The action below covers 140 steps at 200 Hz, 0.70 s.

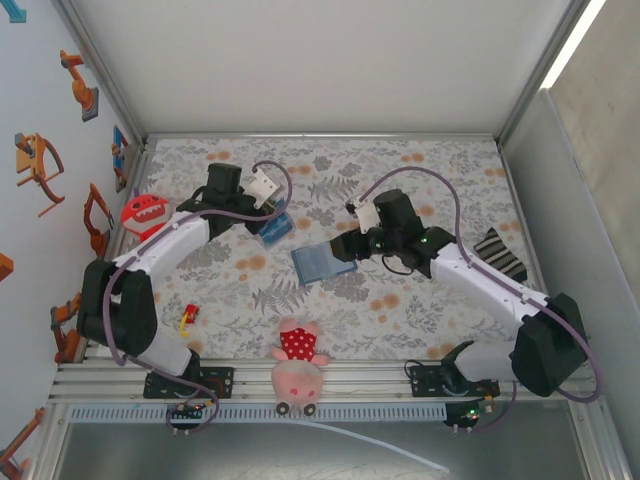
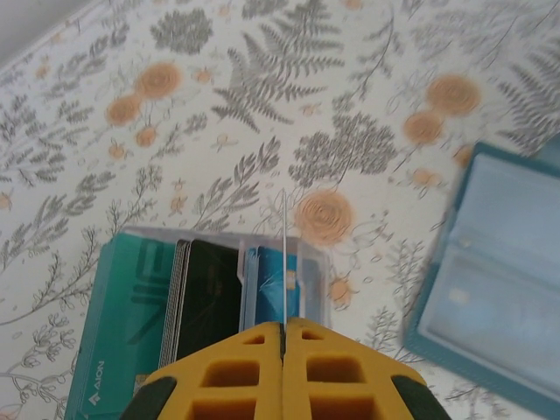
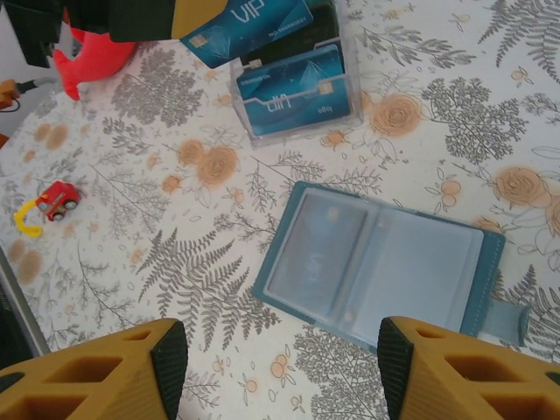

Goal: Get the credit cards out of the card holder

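finds the card holder (image 1: 322, 263) lying open and flat on the flowered counter (image 1: 400, 320), near the middle, between the two arms, clear sleeves facing up. makes out a pale card (image 3: 315, 254) behind one sleeve in the right wrist view; cannot tell what sits in the other sleeve.

clamps the left claw (image 2: 282, 331) shut on a blue card (image 3: 249, 19), seen edge-on as a thin line between the yellow fingers (image 2: 227, 385) in the left wrist view. hangs that claw above a clear box (image 2: 219, 254) of upright cards, teal, black and blue, just beyond the card holder to its left and apart from it.

holds the right claw (image 3: 280, 367) open, fingers wide apart, gripping nothing, over the counter at the card holder's right side.

puts a red toothy toy (image 1: 143, 212) at the left edge of the counter, a small red toy car (image 1: 187, 317) near the left arm, a pink plush toy (image 1: 298, 365) at the near edge between the two bases, and a striped cloth (image 1: 500, 255) beside the right arm.
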Each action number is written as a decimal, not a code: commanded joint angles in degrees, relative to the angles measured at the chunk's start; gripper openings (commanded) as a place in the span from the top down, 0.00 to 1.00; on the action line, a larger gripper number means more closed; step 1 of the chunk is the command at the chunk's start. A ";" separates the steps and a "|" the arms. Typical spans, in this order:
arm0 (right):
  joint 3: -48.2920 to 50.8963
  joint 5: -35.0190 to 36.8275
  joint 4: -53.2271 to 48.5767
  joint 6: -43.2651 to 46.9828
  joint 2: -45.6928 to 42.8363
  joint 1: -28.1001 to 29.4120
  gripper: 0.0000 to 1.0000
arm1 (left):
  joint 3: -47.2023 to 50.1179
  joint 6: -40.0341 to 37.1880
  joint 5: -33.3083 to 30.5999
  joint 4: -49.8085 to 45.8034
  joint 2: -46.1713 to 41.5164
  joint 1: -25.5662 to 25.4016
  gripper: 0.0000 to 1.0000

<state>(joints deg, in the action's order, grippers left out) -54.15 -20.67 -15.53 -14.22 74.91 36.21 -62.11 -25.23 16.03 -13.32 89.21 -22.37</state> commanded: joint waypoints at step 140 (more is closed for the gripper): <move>-2.31 3.88 -1.78 -0.97 1.37 0.44 0.40 | -2.52 -4.84 0.80 0.05 7.58 0.57 1.00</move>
<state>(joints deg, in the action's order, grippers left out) -54.26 -17.82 -16.93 -14.55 75.57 36.21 -64.86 -29.58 15.11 -13.17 96.99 -22.09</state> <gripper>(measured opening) 0.595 0.055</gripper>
